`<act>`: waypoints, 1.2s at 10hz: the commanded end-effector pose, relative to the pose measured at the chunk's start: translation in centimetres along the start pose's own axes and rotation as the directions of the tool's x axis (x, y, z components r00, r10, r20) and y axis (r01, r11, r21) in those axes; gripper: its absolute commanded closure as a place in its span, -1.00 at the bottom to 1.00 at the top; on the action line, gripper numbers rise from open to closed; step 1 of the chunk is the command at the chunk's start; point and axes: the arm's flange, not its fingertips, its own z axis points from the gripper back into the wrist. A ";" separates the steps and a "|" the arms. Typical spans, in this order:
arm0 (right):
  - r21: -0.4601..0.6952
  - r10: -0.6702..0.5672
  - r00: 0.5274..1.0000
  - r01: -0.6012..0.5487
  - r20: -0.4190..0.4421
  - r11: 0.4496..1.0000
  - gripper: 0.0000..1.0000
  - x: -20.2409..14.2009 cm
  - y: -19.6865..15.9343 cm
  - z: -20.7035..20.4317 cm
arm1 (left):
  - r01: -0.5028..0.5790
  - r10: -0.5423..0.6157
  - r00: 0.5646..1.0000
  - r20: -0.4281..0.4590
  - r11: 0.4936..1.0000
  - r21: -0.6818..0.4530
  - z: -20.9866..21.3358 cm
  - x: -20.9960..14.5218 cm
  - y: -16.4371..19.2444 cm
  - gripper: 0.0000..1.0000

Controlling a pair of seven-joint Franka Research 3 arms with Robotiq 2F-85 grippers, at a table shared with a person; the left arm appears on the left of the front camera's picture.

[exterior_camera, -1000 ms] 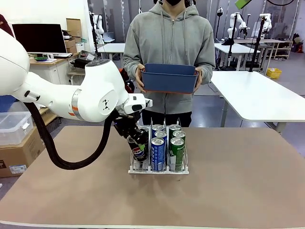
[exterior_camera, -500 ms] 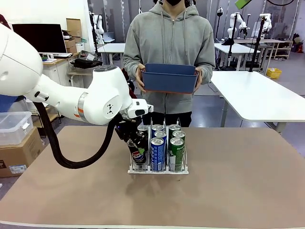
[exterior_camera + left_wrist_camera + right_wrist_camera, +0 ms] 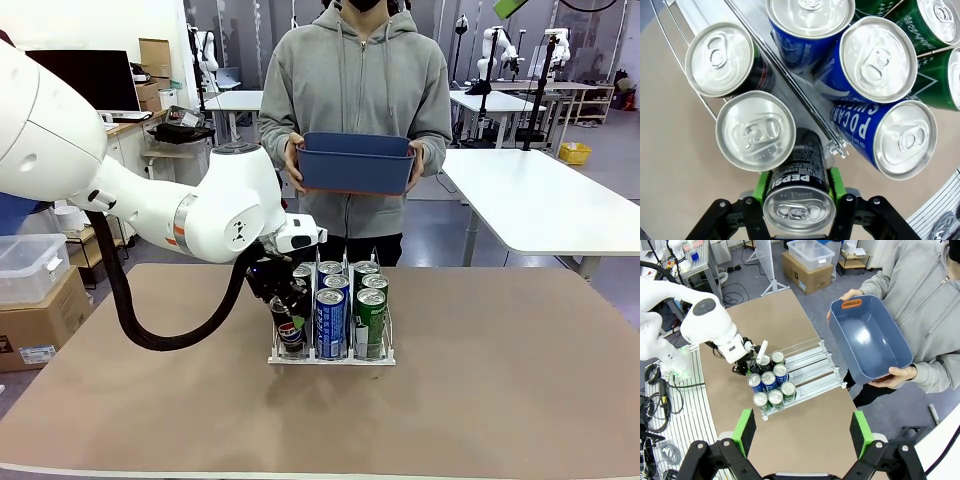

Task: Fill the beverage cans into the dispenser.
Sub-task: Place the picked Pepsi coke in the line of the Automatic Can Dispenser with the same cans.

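Black can [image 3: 799, 192] clamped by left gripper [image 3: 799, 200] over dispenser [image 3: 330, 356].

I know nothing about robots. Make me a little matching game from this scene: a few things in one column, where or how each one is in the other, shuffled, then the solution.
Things
1. Pepsi can
2. blue bin
3. green cans
4. right gripper

Place or state
A. held in the person's two hands, nothing inside
B. open, high above the table
C. clamped between the left gripper's green pads
D. standing in the dispenser's lane nearest the robot's right

Pairs: 1-C, 2-A, 3-D, 4-B
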 end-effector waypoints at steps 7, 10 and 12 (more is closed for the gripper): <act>-0.002 -0.001 1.000 0.001 0.003 1.000 -1.00 0.1 -0.1 0.2 | 0.004 -0.004 1.000 0.007 1.000 -0.003 0.6 -0.4 -0.5 -0.54; -0.002 -0.001 1.000 0.001 0.003 1.000 -1.00 0.1 -0.1 0.2 | -0.021 0.021 0.998 0.051 1.000 0.008 2.4 -1.4 0.1 -0.61; -0.002 -0.001 1.000 0.001 0.003 1.000 -1.00 0.1 -0.1 0.2 | -0.030 0.030 0.999 0.046 1.000 0.004 3.5 -2.1 0.0 -1.00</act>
